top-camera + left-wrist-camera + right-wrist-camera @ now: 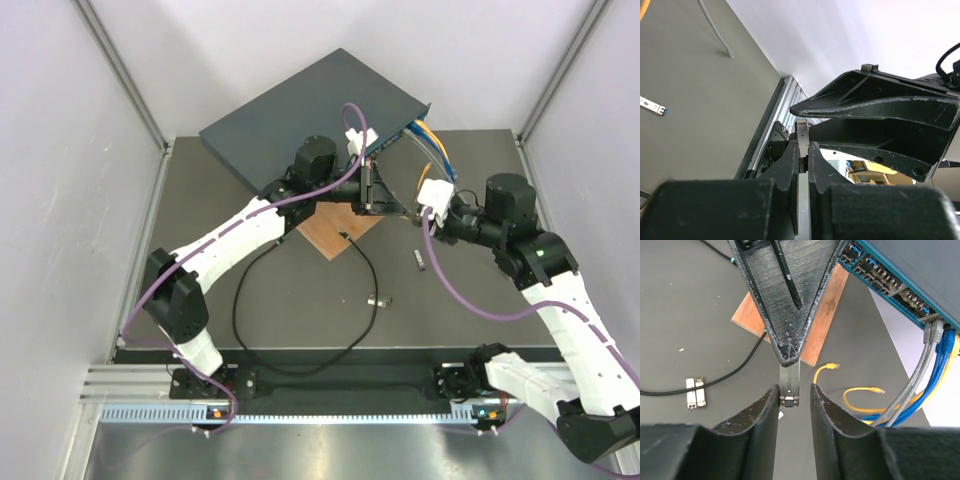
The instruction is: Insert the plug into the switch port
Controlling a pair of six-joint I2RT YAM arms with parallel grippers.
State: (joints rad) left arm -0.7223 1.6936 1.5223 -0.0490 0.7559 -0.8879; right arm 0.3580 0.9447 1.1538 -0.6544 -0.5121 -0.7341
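Right of centre, your left gripper (789, 358) is clamped on the plug (789, 382), a thin dark strip sticking out past its tips. From these views you cannot trace the black cable into it. The plug's long axis runs left to right, straight from that pincer toward the right gripper (794, 388). Its fingers flank the plug's free end without pinching it: one pad looks just touching and the other shows a sliver of gap, so count it as open. The switch port (888, 281) you want sits in the teal row on the far side of both pincers. By my judgement the plug lies crosswise to its way in and must turn tip-far. The left arm looks nearer that face. Further right, blue cables (936, 367) fill the end ports.
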